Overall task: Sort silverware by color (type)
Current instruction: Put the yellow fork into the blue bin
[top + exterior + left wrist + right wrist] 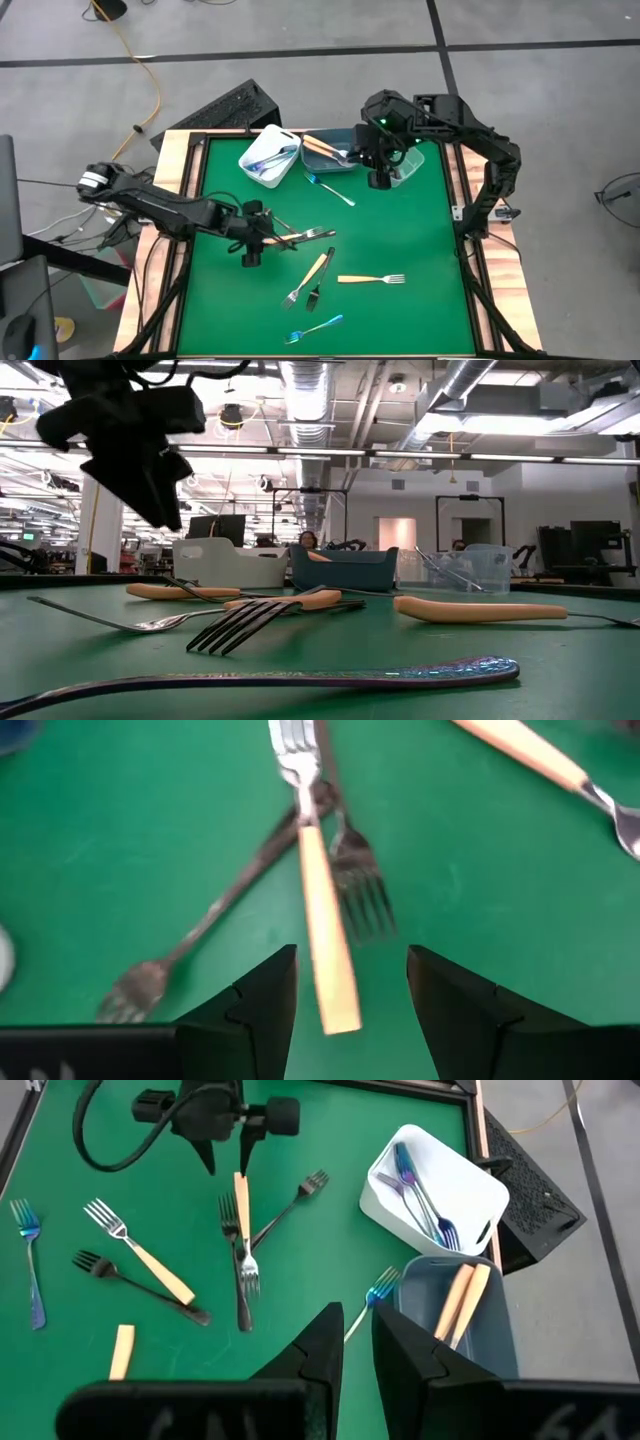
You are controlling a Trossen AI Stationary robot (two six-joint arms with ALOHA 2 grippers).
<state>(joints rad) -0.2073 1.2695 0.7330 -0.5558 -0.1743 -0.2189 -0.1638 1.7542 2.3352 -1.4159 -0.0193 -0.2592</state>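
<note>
My left gripper [350, 990] [265, 236] hangs open over a small heap of silverware at the table's left middle. Its fingers stand on either side of the free end of an orange-handled fork [322, 910], which lies across two black forks [210, 915]. The fingers do not touch the fork. My right gripper [358, 1335] [379, 176] hovers high near the bins at the far edge, with a narrow gap between its fingers and nothing in it. More forks lie loose: a blue one [330, 188], an orange one [370, 279] and a blue one [315, 328].
Three bins stand along the far edge: a white one [270, 156] with blue forks, a grey-blue one [330, 152] with orange-handled pieces, and a clear one [408, 165] beside my right gripper. An orange fork [310, 272] and a black fork [318, 288] lie mid-table. A wooden rim [190, 180] frames the green mat.
</note>
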